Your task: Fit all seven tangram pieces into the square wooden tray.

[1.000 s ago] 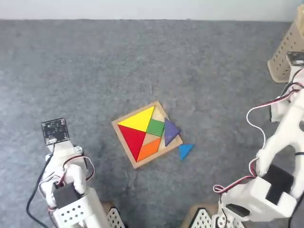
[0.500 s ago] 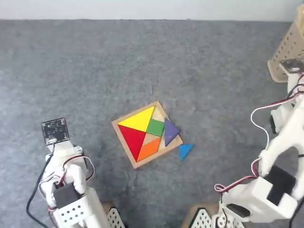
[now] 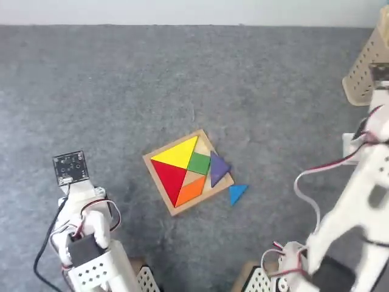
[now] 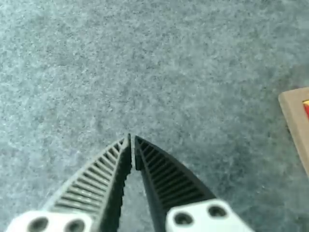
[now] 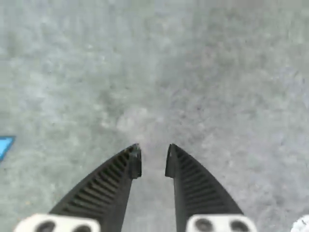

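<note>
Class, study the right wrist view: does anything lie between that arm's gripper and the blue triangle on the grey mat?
Nothing visible does. Only bare grey mat lies between the right gripper, its fingers slightly apart, and the blue triangle lying flat.

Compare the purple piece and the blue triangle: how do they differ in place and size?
The purple piece lies across an edge of the wooden tray, partly over it; the blue triangle lies wholly on the grey carpet beside the tray. The purple piece looks larger than the blue triangle. Neither is fitted into the tray yet.
</note>
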Robot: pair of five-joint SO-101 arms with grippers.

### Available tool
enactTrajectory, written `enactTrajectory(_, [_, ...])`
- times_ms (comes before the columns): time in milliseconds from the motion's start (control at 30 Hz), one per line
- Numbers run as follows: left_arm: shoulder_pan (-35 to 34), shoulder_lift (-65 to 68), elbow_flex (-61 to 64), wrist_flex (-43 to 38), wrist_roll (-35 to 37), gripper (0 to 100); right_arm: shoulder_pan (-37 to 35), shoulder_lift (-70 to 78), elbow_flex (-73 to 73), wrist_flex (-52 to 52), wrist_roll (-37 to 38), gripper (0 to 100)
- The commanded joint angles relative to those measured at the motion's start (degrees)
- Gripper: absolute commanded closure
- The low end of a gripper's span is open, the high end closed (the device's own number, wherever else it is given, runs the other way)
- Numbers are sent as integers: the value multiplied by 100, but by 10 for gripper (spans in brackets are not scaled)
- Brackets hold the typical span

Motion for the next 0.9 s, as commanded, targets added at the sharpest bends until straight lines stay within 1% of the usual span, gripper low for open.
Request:
enactTrajectory(0, [18,-44,-48,35,79,987,-321,-585,378,-549,-246,913])
enactTrajectory(200, [18,-44,-48,35,79,987,-435,-655,422,-655,141,911])
enactTrajectory(300, [18,-44,-48,35,79,987,-330,-646,457,-1121,299,911])
enactTrajectory(367, [18,-44,-48,35,79,987,-286,-664,580,-1464,281,911])
enactTrajectory(500, [18,-44,-48,35,79,987,-110,-585,607,-1596,246,912])
enactTrajectory(567, [18,-44,-48,35,79,987,48,-585,642,-1648,246,913])
enactTrajectory(733, [18,-44,-48,35,79,987,831,-690,774,-1587,246,913])
enactTrajectory(867, [18,-44,-48,35,79,987,1024,-673,791,-1587,246,913])
